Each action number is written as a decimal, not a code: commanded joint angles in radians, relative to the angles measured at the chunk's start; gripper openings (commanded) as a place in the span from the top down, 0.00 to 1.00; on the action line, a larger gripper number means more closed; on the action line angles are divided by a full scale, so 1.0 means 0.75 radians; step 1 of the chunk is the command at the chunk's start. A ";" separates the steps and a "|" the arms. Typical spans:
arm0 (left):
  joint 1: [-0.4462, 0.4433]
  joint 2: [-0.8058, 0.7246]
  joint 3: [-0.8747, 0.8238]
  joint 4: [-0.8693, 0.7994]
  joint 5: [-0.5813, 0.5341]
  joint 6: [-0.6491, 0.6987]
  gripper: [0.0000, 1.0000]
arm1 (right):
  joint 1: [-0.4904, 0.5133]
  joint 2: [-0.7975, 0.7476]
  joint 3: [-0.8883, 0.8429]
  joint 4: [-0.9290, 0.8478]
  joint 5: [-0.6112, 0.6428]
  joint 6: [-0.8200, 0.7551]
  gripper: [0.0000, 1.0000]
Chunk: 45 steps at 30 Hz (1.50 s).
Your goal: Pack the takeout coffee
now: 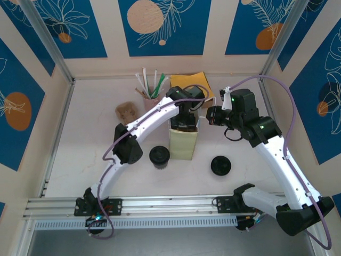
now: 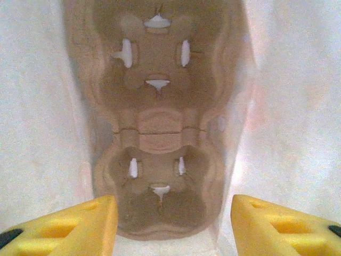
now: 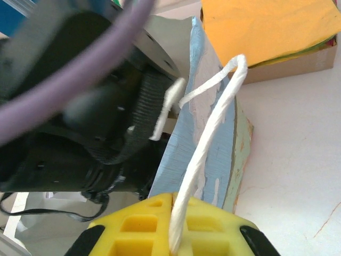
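The takeout coffee cup (image 1: pixel 159 157) stands on the table just left of the tall pale-yellow paper bag (image 1: pixel 184 143). A separate round black thing (image 1: pixel 221 165) lies apart, to the right of the bag. My left gripper (image 2: pixel 170 226) reaches down into the bag's mouth and is open, with nothing between its yellow fingers (image 2: pixel 80 224). Below it, a brown pulp cup carrier (image 2: pixel 157 133) lies on the bag's floor. My right gripper (image 3: pixel 178 216) is shut on the bag's white cord handle (image 3: pixel 210 149), at the bag's right side (image 1: pixel 211 114).
A pink cup of straws (image 1: pixel 151 92) and an orange napkin stack (image 1: pixel 193 82) stand at the back, behind the bag. A second brown carrier (image 1: pixel 125 111) lies back left. The enclosure walls close in on three sides.
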State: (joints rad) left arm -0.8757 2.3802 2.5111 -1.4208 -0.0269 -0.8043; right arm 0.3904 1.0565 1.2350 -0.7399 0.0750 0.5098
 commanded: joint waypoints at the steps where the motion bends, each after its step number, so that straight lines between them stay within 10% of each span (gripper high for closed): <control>1: -0.012 -0.110 0.027 0.008 -0.005 -0.044 0.43 | -0.001 -0.020 -0.016 0.012 -0.028 0.018 0.93; 45: -0.041 -0.418 0.027 0.089 -0.074 0.009 0.44 | 0.018 0.018 0.000 0.009 -0.010 0.020 0.93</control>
State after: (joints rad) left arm -0.8974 2.0708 2.5122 -1.3136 -0.0902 -0.8101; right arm 0.3973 1.0702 1.2278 -0.7399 0.0750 0.5102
